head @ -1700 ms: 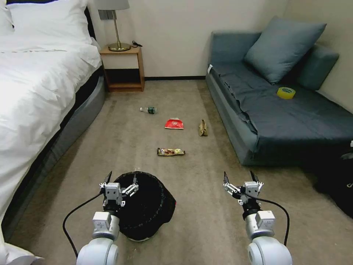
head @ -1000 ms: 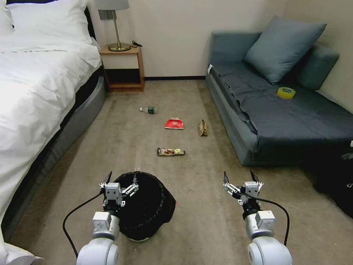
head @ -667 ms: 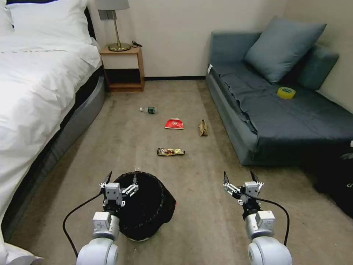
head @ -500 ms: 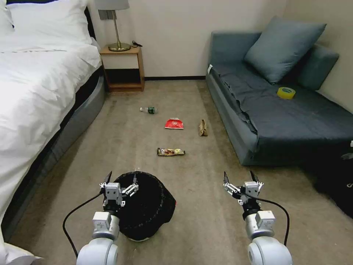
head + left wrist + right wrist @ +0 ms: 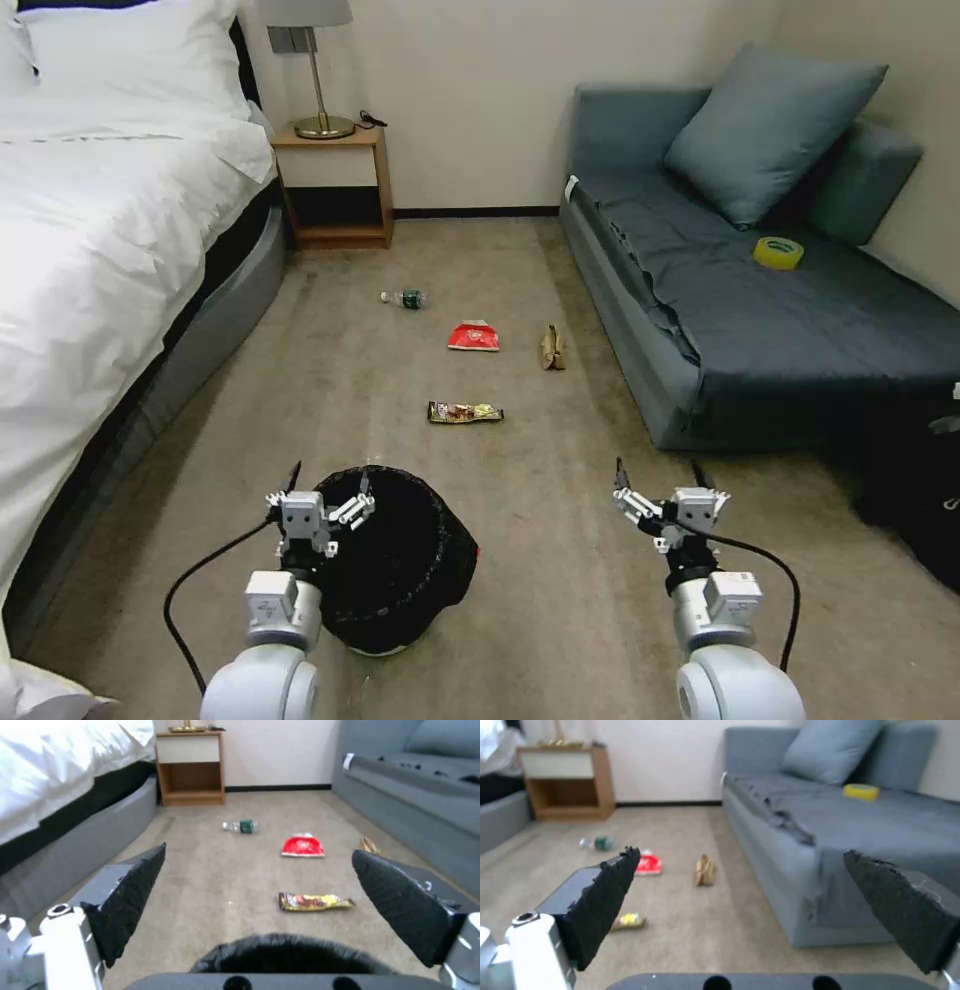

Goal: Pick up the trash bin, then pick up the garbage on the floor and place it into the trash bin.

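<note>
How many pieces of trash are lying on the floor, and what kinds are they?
Bottle: 1
Red snack packet: 1
Crumpled tan paper bag: 1
Dark brown-gold wrapper: 1
Total: 4, all on the carpet beyond the trash bin, none inside it yet.

Beige carpet (image 5: 560, 560), pale wall (image 5: 470, 90) — white bed (image 5: 90, 230) left, wooden nightstand (image 5: 335, 185) with lamp (image 5: 315, 60), grey-blue sofa (image 5: 760, 300) right.
</note>
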You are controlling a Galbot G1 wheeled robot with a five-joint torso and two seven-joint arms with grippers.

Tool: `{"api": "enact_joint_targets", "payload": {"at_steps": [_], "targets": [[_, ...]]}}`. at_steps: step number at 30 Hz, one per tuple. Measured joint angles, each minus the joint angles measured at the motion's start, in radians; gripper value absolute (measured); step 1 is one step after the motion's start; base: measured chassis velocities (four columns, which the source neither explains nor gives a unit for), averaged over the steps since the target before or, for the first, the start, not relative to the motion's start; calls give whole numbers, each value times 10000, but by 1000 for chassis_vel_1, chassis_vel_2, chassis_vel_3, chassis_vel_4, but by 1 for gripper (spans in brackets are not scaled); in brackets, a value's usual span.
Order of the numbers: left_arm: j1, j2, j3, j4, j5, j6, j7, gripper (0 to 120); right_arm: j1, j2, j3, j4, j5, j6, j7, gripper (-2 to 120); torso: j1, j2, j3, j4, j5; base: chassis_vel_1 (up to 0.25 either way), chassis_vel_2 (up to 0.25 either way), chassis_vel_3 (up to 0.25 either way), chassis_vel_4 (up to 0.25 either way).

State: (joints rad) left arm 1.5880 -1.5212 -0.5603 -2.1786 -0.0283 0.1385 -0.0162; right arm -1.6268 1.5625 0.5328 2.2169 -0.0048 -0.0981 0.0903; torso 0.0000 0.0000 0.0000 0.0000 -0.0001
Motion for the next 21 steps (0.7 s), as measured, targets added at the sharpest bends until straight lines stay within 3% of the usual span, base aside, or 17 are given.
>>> {"api": "enact_joint_targets", "payload": {"at_steps": [6,7,12,17,21], "targets": [[392,-198,-154,-1776,-356,1339,-180,100,-347,386,27,1498,346,-664,712,100,0,1,-1,-1,-2,0,0,0,0],[477,-50,-359,-1904,-547,1445,-251,100,-336,396,43,1516,431,-698,756,100,0,1,-1,1,4,0,0,0,0],[553,520,-733,-1843,-869,1508,-394,100,-285,428,61,1421,476,-718,792,100,0,0,-1,1,3,0,0,0,0],[494,666,-852,-1594,-1005,1638,-594,100,-252,451,56,1340,469,-722,796,100,0,0,0,0,2,0,0,0,0],[336,979,-849,-1219,-1552,2201,-1109,100,-213,454,50,1292,461,-735,793,100,0,0,0,1,1,0,0,0,0]]}}
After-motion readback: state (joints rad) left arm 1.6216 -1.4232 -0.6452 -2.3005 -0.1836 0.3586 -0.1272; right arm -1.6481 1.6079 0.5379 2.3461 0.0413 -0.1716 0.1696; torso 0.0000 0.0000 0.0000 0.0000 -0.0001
